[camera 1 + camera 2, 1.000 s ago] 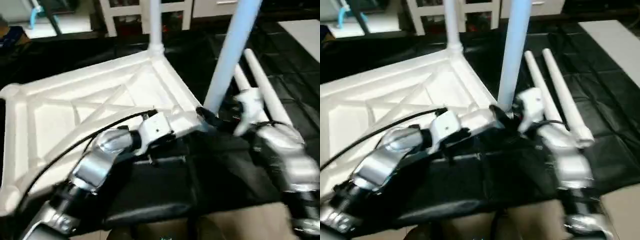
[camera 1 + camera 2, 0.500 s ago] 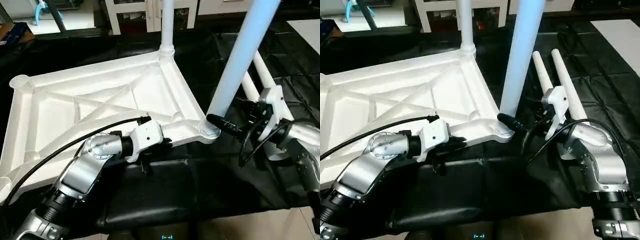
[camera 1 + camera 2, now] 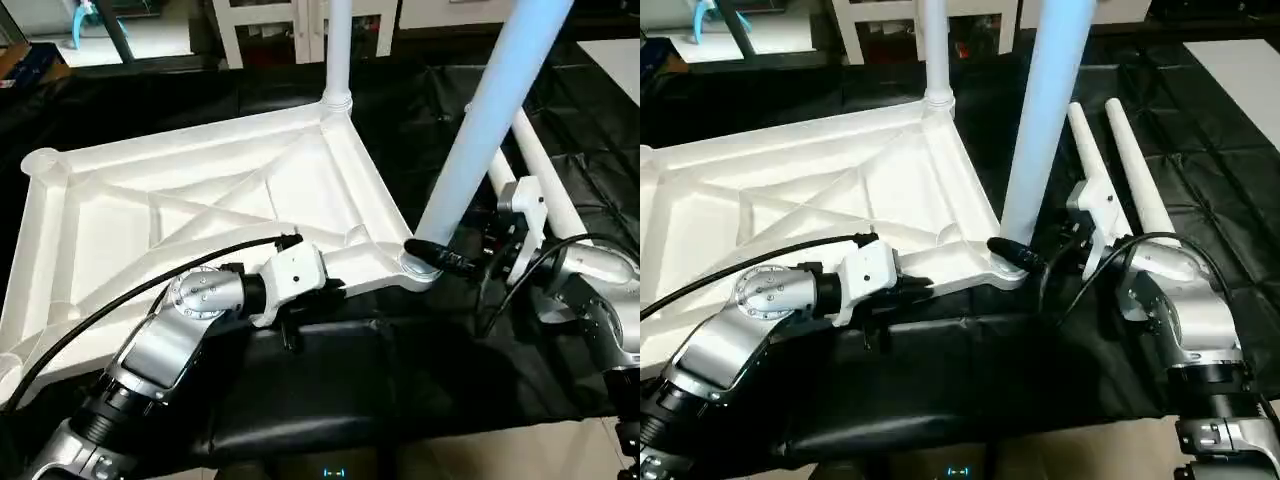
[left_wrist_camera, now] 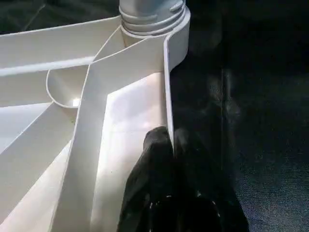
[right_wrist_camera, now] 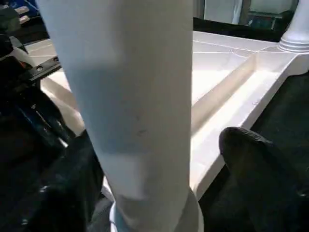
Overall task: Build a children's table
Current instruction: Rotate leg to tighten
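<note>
Tabletop [image 3: 190, 200] lies upside down on black cloth, ribs up, filling nine o'clock: stiff, light plastic (my judgement), best held by its rim. Left gripper [image 4: 166, 145] pinches that rim. Near leg [image 3: 480, 120] stands socketed at three o'clock; right gripper [image 3: 1045, 262] straddles its base, fingers spread. Smooth tube, likely slippery; grasp low.
</note>
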